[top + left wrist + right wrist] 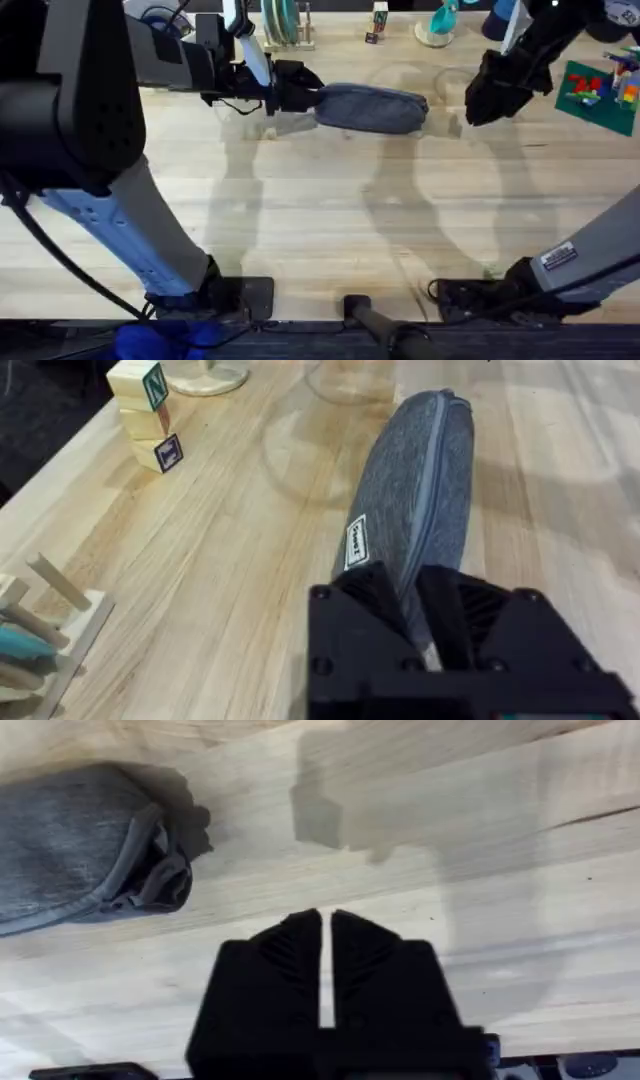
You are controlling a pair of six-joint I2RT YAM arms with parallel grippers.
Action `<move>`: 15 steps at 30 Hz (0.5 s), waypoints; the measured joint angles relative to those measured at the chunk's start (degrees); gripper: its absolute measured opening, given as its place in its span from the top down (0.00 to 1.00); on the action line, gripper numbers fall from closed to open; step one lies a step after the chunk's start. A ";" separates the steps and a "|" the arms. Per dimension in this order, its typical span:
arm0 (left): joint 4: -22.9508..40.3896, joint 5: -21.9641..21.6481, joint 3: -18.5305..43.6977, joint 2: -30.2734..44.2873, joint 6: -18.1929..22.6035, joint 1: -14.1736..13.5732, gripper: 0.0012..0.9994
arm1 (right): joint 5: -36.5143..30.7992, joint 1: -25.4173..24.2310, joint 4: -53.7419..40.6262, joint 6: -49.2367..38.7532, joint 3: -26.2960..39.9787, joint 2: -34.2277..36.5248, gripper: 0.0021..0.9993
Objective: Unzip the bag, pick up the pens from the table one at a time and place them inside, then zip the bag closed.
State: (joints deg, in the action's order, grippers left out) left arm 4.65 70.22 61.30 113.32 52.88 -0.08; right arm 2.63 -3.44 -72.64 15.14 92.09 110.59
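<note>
My left gripper point(415, 605) pinches the bag point(370, 107) end while my right gripper point(325, 935), nearly closed and empty, must find the zipper pull.

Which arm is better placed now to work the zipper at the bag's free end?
Right, probably. The right gripper hovers nearly shut beside the bag's free end; the left gripper grips the opposite end.

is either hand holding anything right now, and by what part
The left hand pinches one end of the grey-blue fabric pouch. The right hand is shut on nothing, beside the pouch's other end.
</note>
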 joint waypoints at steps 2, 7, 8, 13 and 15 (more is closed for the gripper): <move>-0.18 -0.33 0.00 0.00 0.00 0.00 0.72 | -0.02 0.00 0.11 0.04 -0.02 -0.09 0.86; -0.27 -0.99 0.00 0.00 -0.35 0.00 0.26 | -0.02 0.00 0.42 -0.20 -0.02 -1.86 0.65; -0.47 -1.04 0.00 0.00 -0.49 0.00 0.09 | -0.02 0.00 0.37 -0.07 -0.02 -2.46 0.59; -4.98 -2.62 0.00 0.00 -7.89 0.00 0.00 | -0.26 0.00 -0.03 -0.25 -0.02 -4.62 0.01; -5.45 -2.82 0.10 0.00 -9.91 0.00 0.00 | -0.26 0.00 -0.02 -0.23 -0.02 -4.69 0.00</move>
State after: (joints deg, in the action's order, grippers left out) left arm -0.79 67.40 61.40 113.32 42.98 -0.08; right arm 2.37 -3.44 -72.66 14.92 92.07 105.91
